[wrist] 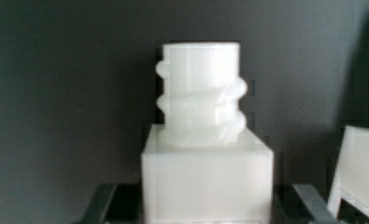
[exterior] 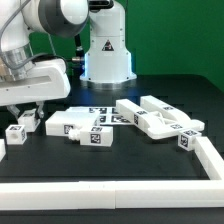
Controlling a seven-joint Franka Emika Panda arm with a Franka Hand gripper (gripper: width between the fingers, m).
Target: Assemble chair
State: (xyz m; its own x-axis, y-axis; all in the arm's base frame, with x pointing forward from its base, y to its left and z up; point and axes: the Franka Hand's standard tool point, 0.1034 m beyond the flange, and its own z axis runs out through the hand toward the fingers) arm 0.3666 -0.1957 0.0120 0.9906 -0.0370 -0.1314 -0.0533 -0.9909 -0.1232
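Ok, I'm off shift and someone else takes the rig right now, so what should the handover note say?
Pincer: shut on a white block with a ribbed peg, at the exterior view's left.
Parts: bar, slab and tagged block lie mid-table; another small block near the arm.
Done: one piece gripped; no joint visible.
Left: all of the chair's joining.

Your robot's arm (exterior: 40,25) is glossy white, built of rounded, tube-like segments, with a grey cap on one joint. Its base (exterior: 105,45) is a white tapering column carrying small dark markings, and a pale blue light (exterior: 104,76) glows round its foot. The hand (exterior: 27,106) has a boxy white body with softened corners. Its two fingers (wrist: 113,205) are dark grey, flat and narrow.
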